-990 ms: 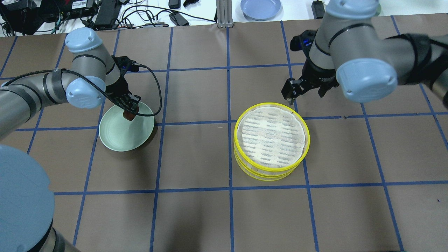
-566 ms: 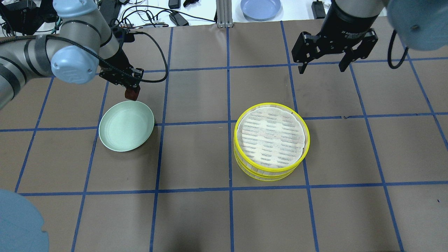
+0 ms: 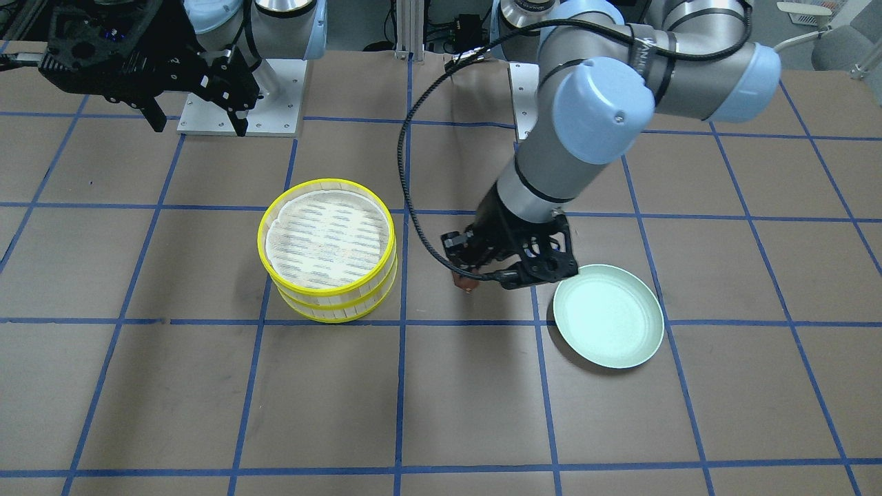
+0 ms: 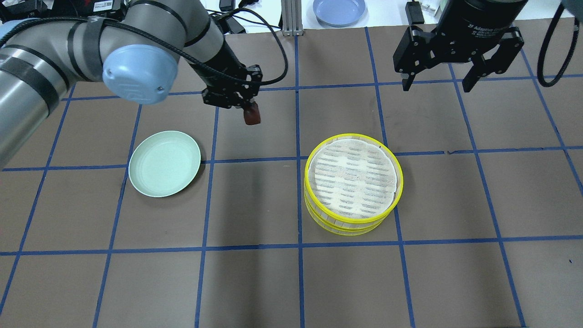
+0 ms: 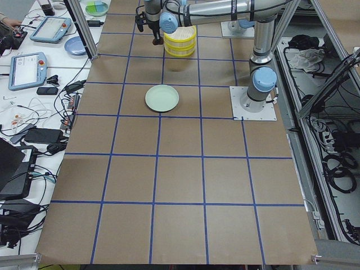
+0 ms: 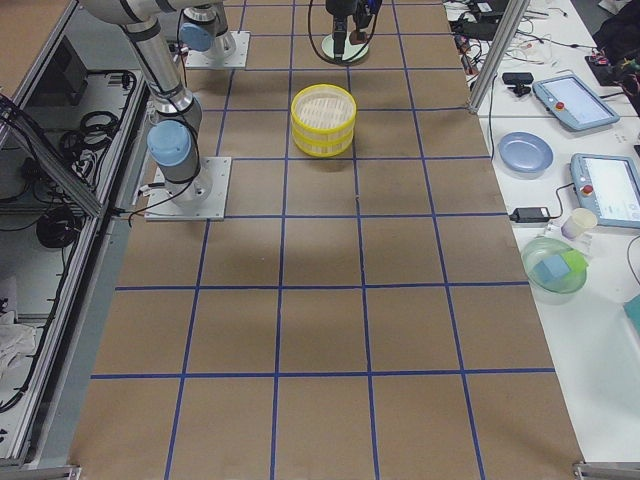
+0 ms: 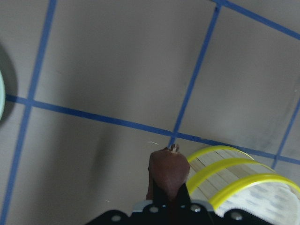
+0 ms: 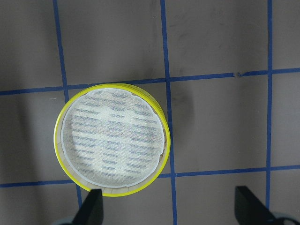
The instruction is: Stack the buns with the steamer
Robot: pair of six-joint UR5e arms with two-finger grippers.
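The steamer is two yellow-rimmed trays stacked one on the other right of the table's middle; it also shows in the front view and the right wrist view. The top tray's woven floor is bare. My left gripper is shut on the dark reddish-brown bun and holds it in the air between the pale green plate and the steamer. The bun also shows in the left wrist view. My right gripper is open and empty, high beyond the steamer. The cream-white bun is out of view.
The pale green plate has nothing on it. A blue plate and cables lie beyond the table's far edge. The left arm's black cable loops over the table near the steamer.
My left gripper lifted the brown bun off the green plate and carried it right, toward the steamer. My right gripper moved up and away from the steamer's far rim.
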